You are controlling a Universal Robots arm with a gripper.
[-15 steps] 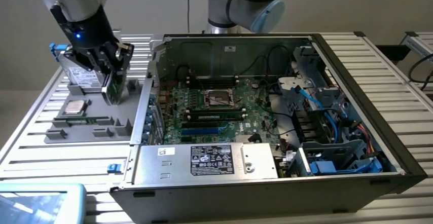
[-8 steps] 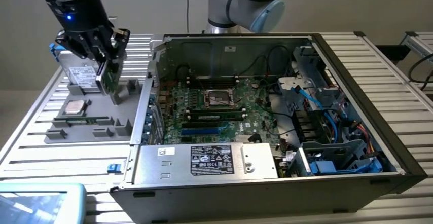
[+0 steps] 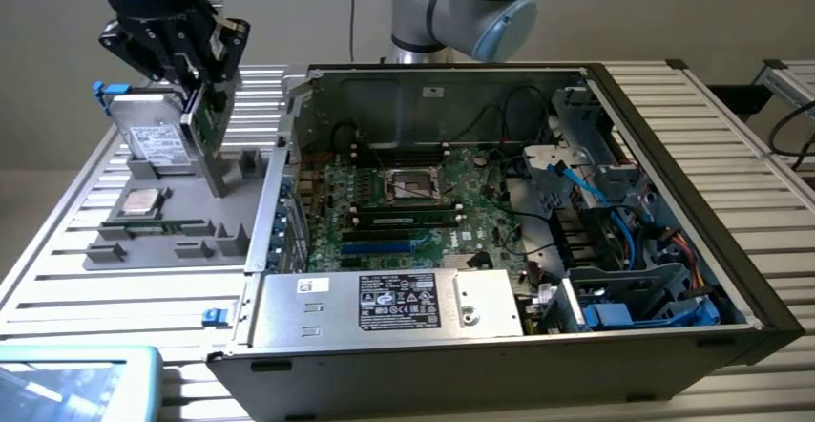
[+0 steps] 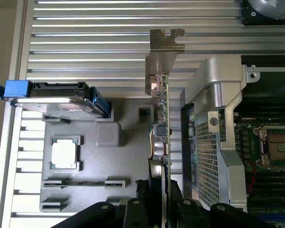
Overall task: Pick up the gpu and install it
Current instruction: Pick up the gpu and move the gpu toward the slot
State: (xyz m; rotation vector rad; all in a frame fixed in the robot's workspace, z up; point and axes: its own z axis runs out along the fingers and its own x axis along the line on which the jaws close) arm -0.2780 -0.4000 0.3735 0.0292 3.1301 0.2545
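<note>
While clamped on the gpu (image 3: 208, 140), tool (image 3: 201, 93) points straight down, card upright above gray tray (image 3: 166, 241), ten o'clock of computer case (image 3: 484, 374)

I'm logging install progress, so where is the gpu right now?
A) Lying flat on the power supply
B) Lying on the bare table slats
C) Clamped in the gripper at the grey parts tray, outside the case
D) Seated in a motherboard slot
C: the gripper is shut on the gpu, which stands on edge over the grey tray beside the open case, not inside it.
</note>
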